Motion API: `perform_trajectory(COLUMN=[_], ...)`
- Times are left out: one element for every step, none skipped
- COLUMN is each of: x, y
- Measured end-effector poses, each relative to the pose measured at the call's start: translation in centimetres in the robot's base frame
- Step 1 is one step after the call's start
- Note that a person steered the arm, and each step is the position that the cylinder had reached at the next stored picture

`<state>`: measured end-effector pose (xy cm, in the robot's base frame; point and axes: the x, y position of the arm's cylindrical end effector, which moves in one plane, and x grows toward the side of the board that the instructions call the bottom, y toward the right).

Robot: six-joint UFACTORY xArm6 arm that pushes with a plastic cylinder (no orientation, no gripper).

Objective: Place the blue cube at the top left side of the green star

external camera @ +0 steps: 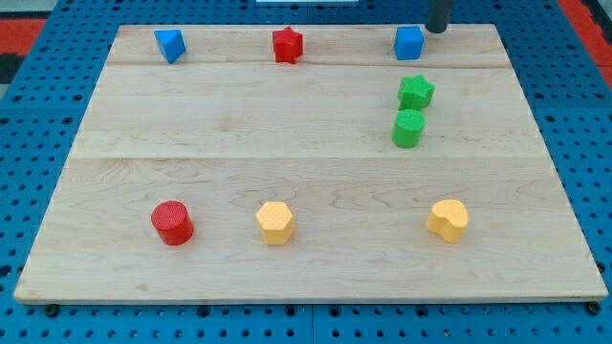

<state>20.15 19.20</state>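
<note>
The blue cube [409, 43] sits near the board's top edge, right of centre. The green star [416, 92] lies just below it, slightly to the right, with a small gap between them. My tip [436, 30] is at the very top of the view, just to the upper right of the blue cube, close to it; I cannot tell whether it touches. Only the rod's lower end shows.
A green cylinder [408, 128] stands right below the green star. A blue block [169, 45] and a red star [287, 45] lie along the top edge. A red cylinder [173, 223], a yellow hexagon [275, 223] and a yellow heart-like block [448, 220] lie along the bottom.
</note>
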Motion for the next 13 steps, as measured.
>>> perform_trajectory(x=[0.4, 3.2, 7.8, 11.2, 12.5, 13.4, 12.3, 8.1, 2.4, 1.1, 5.0, 10.1, 12.6], y=[-2.2, -3.4, -3.7, -4.9, -1.5, -0.3, 0.8, 0.9, -0.3, -5.9, -7.8, -9.5, -9.5])
